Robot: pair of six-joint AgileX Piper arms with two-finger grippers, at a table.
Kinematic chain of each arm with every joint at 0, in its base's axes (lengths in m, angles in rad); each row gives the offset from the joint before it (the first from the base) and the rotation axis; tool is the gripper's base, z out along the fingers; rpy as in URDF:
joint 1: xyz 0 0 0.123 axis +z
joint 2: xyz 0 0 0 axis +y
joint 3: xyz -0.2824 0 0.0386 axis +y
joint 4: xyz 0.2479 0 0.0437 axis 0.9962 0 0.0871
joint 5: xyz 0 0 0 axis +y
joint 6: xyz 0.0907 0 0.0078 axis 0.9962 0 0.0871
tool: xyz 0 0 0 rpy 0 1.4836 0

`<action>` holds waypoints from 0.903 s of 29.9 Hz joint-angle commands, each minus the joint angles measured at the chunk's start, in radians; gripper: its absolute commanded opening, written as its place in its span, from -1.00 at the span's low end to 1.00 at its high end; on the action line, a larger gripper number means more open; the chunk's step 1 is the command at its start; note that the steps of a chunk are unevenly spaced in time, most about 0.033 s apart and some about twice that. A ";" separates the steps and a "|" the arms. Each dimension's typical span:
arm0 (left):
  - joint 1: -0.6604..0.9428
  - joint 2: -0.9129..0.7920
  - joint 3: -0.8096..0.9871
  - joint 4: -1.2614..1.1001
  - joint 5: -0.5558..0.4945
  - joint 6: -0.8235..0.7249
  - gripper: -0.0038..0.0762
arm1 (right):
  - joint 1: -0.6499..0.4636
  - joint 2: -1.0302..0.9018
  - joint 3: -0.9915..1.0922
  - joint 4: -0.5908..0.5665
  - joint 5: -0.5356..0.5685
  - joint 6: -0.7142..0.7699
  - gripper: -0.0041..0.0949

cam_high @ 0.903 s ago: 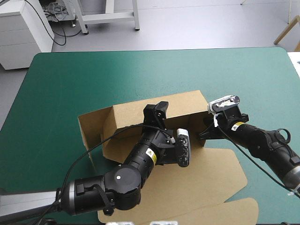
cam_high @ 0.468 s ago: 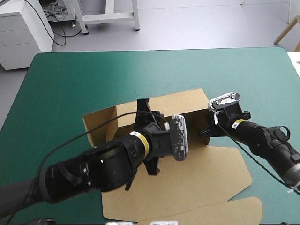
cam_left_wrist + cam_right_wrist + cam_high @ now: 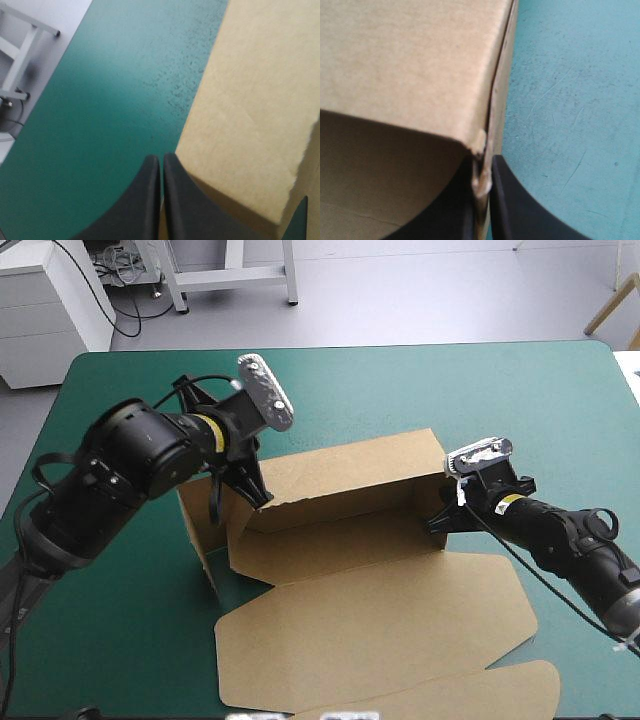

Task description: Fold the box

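1. Black-fingered, the right gripper (image 3: 483,164) is clenching on the box (image 3: 410,65). Its two fingers are standing all but together, with a thin, slightly crushed edge of brown board pinched between them.
2. In the high view that grip is sitting at the box's 3 o'clock end, on the upright corner where the raised rear wall is ending. The right arm (image 3: 560,540) is reaching in from the 4 o'clock side of the teal-green cover (image 3: 400,390).
3. The left gripper (image 3: 161,159) is clamped together, its black fingers meeting in one pointed arch with only a hairline between them.
4. Its tips are pointing down at the box's 10 o'clock corner, where the rear wall and the left wall are meeting. In the left wrist view the board's corner is lying just beside the tips, at their 2 o'clock; whether they are touching it I cannot tell.
5. The left arm (image 3: 130,455) is coming in from the cover's 9 o'clock side.
6. The box is sitting near the cover's middle, a little toward 6 o'clock, as a half-formed tray. The rear wall and left wall are standing up, with the floor lying between them. A broad flat panel with angled side flaps is spreading out toward 6 o'clock, and a further flap is lying beyond it at the near edge.
7. The cover is showing left, behind and right of the box, widest toward 9 o'clock.
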 commanded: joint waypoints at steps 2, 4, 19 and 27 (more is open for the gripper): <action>0.169 -0.068 -0.033 -0.101 -0.035 0.015 -0.90 | -0.005 -0.020 -0.039 -0.004 -0.046 -0.001 -0.95; 0.249 -0.090 -0.033 -0.108 -0.035 0.015 -0.90 | -0.005 -0.020 -0.039 -0.004 -0.040 -0.001 -0.95; 0.660 -0.255 0.103 -0.238 -0.103 0.011 -0.90 | -0.005 -0.030 -0.053 -0.007 -0.016 0.018 -0.95; 0.670 -0.287 0.276 -0.238 -0.198 0.011 -0.90 | -0.005 -0.032 -0.239 -0.223 0.157 0.206 -0.95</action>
